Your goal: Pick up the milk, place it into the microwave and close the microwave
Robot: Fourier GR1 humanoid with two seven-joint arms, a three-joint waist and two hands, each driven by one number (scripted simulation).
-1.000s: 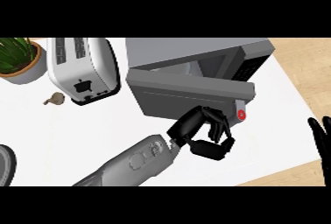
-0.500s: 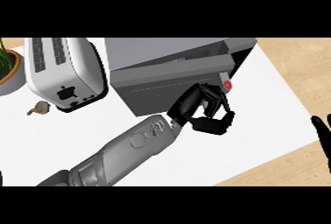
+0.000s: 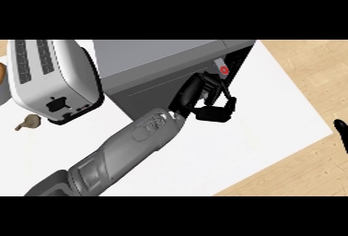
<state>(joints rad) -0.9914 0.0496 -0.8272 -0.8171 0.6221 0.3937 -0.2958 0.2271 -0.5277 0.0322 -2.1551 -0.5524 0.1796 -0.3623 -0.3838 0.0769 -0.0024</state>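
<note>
Grey is filling the upper middle of the head view, where the microwave point(image 3: 163, 55) is sitting on the white desk point(image 3: 224, 147). Its darker door point(image 3: 146, 94) is facing the lower edge of the view. The left forearm point(image 3: 136, 143) is coming up from the lower left corner. The left hand point(image 3: 197, 92) is lying against the right end of the door, just below the strip carrying a red button point(image 3: 223, 70). Its fingers point(image 3: 217, 113) are curling inward, clenched, and nothing is showing inside them.

The milk is not showing anywhere on the desk or in either hand. Most likely it is sitting inside the microwave, behind the door, though the pictures are not confirming that. A dark control panel is showing at the microwave's right front corner, and the door looks shut.

The step in hand looks like the last one, closing the microwave. The hand has no gap left to close, as the door's free end is already in against the body. It should be keeping the knuckles off the red button.

A white toaster point(image 3: 54, 69) is standing just left of the microwave, with a small brown object point(image 3: 28, 122) lying below it.

The right hand point(image 3: 341, 136) is showing only as a black sliver at the right edge, resting well apart from the work. Too little of it is showing to tell whether it is released or clenched.
</note>
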